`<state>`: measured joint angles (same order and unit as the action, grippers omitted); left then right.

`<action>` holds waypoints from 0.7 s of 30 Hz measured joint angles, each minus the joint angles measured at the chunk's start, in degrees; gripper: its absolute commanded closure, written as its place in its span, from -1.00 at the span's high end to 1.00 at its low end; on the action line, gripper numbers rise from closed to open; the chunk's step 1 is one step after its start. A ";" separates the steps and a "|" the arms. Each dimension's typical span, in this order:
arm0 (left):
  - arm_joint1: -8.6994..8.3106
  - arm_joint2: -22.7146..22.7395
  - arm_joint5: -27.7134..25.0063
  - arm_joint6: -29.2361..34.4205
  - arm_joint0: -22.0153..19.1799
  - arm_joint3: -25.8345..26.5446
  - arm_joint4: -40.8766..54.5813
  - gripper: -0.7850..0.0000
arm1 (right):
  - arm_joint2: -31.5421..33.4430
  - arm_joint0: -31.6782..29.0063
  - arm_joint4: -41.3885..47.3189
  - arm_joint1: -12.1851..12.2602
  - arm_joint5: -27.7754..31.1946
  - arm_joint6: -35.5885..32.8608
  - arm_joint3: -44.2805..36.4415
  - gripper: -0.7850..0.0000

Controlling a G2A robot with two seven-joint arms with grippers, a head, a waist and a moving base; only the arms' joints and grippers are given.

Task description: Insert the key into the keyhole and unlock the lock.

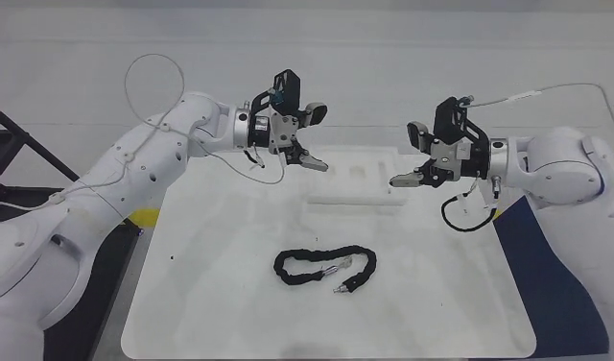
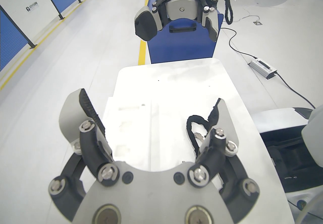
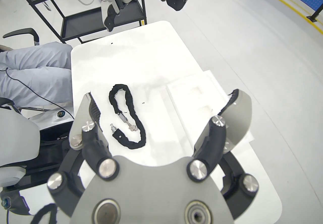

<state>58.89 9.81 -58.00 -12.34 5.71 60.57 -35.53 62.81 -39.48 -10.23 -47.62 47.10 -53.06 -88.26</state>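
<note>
Nothing grasped yet. The lock (image 1: 324, 265), a chain in a black fabric sleeve, lies in a loose loop on the desk (image 1: 211, 303), near the front edge and roughly between the 2 arms. Its 2 metal ends sit close together at one end of the loop. What looks like the key (image 3: 133, 128) is right against one of them; I cannot tell whether it is seated in the keyhole or just touching it.

The left gripper (image 1: 315, 138) hovers above the far side of the desk. Its fingers (image 2: 87, 106) are spread wide with nothing between them. The right gripper (image 1: 411, 156) faces it from the other side, also wide open and empty, above a white foam tray (image 1: 355, 180).

Handling guess: the sleeved chain is floppy and fairly heavy, so it will sag and drag if lifted mid-loop. The sleeve should give good friction. Best to pinch the rigid metal lock body with 1 gripper to steady it. The key is small, thin and slick (easy to twist out of line), so take it by the flat bow, not the blade.
</note>
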 measured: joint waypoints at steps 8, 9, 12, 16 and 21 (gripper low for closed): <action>0.47 -0.07 0.00 -1.96 -0.86 -0.73 -0.60 1.00 | -2.96 6.74 0.98 -1.01 1.13 -1.03 4.85 1.00; 0.46 -0.07 0.00 -1.96 -0.85 -0.73 -0.59 1.00 | -2.97 6.78 0.89 -1.01 1.14 -0.98 4.88 1.00; 0.46 -0.07 0.00 -1.94 -0.85 -0.72 -0.59 1.00 | -2.94 6.72 0.92 -1.00 1.12 -0.99 4.83 1.00; 0.46 -0.07 0.00 -1.94 -0.85 -0.72 -0.59 1.00 | -2.94 6.72 0.93 -1.00 1.12 -1.00 4.83 1.00; 0.46 -0.07 0.00 -1.93 -0.85 -0.72 -0.59 1.00 | -2.94 6.72 0.93 -1.00 1.12 -1.00 4.83 1.00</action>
<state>59.34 9.74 -58.00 -14.27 4.86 59.85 -36.12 59.87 -32.76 -9.30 -48.62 48.21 -54.05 -83.43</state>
